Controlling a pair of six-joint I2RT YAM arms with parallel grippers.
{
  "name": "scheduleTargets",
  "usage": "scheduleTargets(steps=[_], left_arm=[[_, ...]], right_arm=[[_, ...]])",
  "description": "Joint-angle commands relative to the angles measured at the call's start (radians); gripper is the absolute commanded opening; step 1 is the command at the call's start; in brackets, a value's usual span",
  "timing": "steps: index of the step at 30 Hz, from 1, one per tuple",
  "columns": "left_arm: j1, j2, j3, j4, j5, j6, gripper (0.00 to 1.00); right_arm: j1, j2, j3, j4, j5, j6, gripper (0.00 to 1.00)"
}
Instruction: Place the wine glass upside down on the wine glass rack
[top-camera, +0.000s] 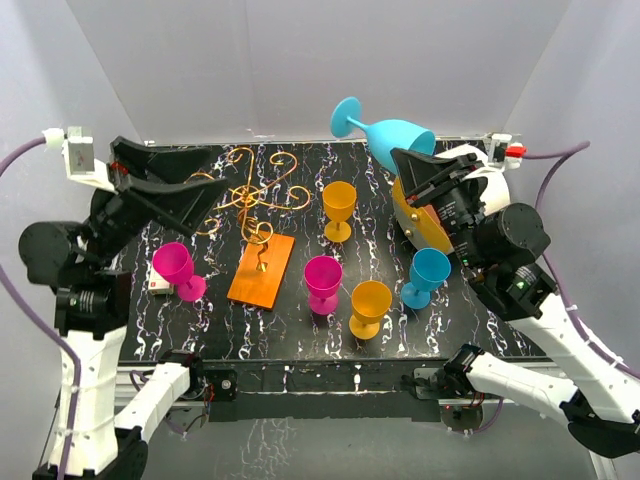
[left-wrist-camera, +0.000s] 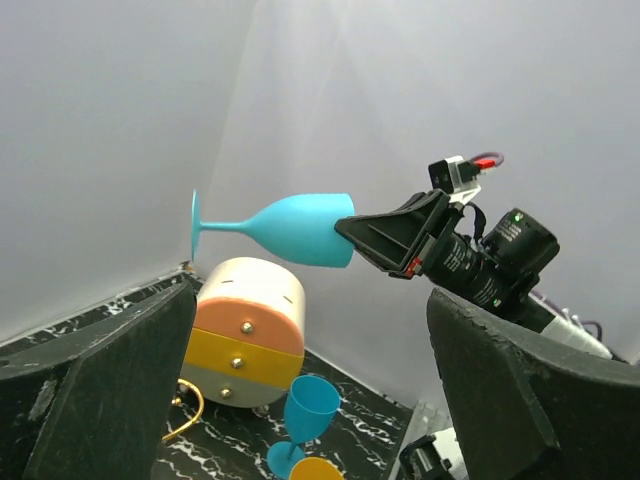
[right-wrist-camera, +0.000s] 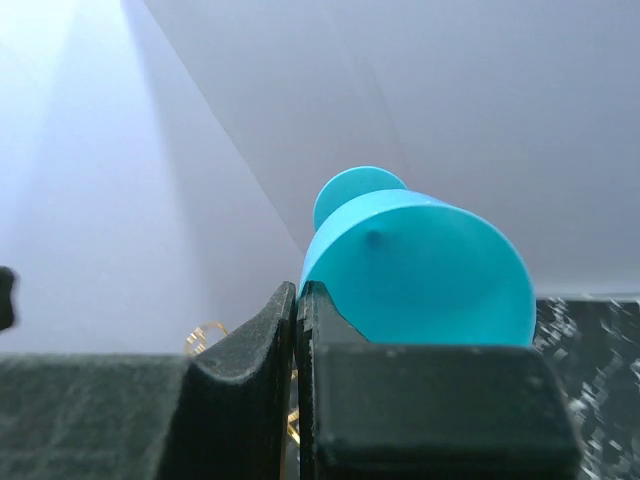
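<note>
right gripper (top-camera: 408, 165), top view: jaws nipped on the rim wall of the cyan wine glass (top-camera: 395, 135). glass is held high over the far right of the table (top-camera: 480, 330), lying roughly level, foot pointing left. wine glass rack (top-camera: 250, 195) stands well apart at left-centre, gold scrolls above its orange base. left gripper (top-camera: 212, 185) sits open just beside the scrolls, carrying nothing. five other glasses stand between and around.

left wrist view: glass is seen side-on, gripped only at the bowl's lip, with the stem and foot cantilevered out over the white-and-orange drum (left-wrist-camera: 245, 330). risk: with so small a hold, the weight of the foot could pivot the glass in the pads as the wrist rolls it over.

right wrist view: fingers (right-wrist-camera: 250, 340) are almost closed, with the thin rim between them and the bowl right of centre in the frame. one gold scroll (right-wrist-camera: 205, 335) just shows; the rest of the rack is hidden, so lining up from this camera looks poor.

further risks: the wire stand looks light, and a misjudged foot could snag a scroll and tip it. the path also crosses the standing glasses and the left arm's fingers.
</note>
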Motion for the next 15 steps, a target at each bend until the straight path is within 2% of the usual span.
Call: scheduleTargets(steps=[1,5,9,12,15], left_arm=[[-0.003,0.062,0.005,0.185,0.036,-0.116,0.99],[-0.003,0.136,0.04,0.217,-0.011,-0.212,0.99],[-0.003,0.222,0.023,0.395,-0.044,-0.39,0.99],[-0.005,0.282,0.09,0.334,-0.084,-0.411,0.99],[-0.011,0.318,0.08,0.3,-0.137,-0.5,0.98]], right_arm=[[0.005,0.007,-0.078,0.392,0.001,0.126,0.0],[0.005,0.027,-0.135,0.523,-0.001,0.239,0.0],[0.005,0.084,-0.148,0.627,-0.062,0.304,0.0],[0.005,0.136,-0.145,0.667,-0.099,0.346,0.0],[0.005,0.167,-0.147,0.704,-0.094,0.378,0.0]])
